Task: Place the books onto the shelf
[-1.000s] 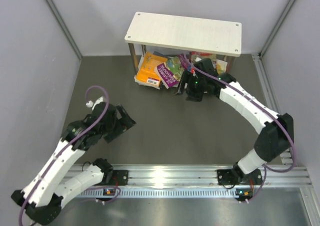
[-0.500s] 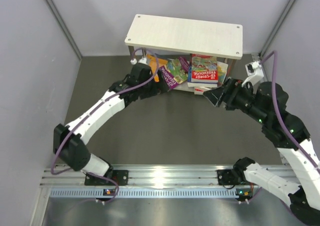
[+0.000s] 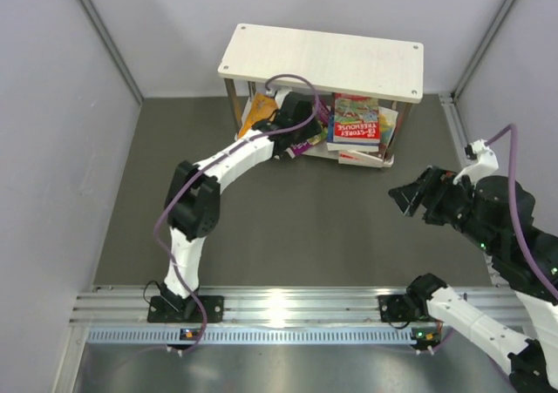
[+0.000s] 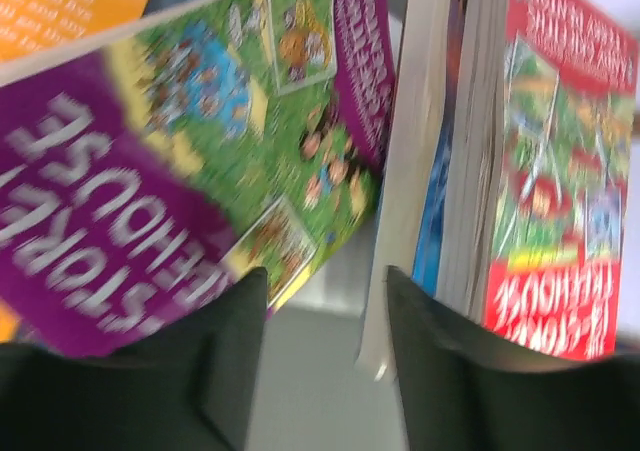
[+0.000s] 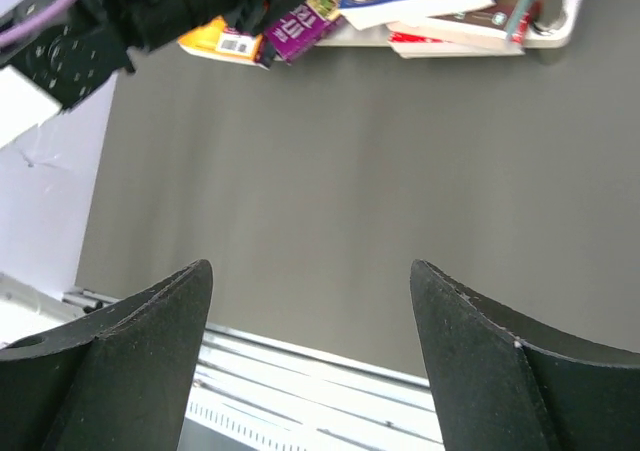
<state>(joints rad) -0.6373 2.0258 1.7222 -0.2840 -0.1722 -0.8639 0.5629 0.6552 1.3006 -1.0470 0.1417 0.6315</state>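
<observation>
The shelf (image 3: pixel 321 60) stands at the back, its pale top board bare. The books lie on its lower tier: an orange one (image 3: pixel 259 112), a purple-green one (image 3: pixel 304 143) and a stack topped by a red cover (image 3: pixel 356 118). My left gripper (image 3: pixel 314 134) reaches in at the tier's front. In the left wrist view it (image 4: pixel 325 301) is open over a bare gap, with the purple-green book (image 4: pixel 200 171) by one finger and the red-topped stack (image 4: pixel 540 171) by the other. My right gripper (image 3: pixel 406 198) hangs open and empty over the floor, away from the shelf.
Dark grey floor (image 3: pixel 288 219) runs between the shelf and the metal rail (image 3: pixel 288 310) at the near edge. Grey walls close in on both sides. In the right wrist view my right gripper (image 5: pixel 310 271) looks down on the floor, with the left arm (image 5: pixel 160 1) at the top.
My left arm has reached further right along the shelf front, into the gap between the purple-green book and the stack, and its jaws have narrowed. My right arm has drawn back from the shelf.
</observation>
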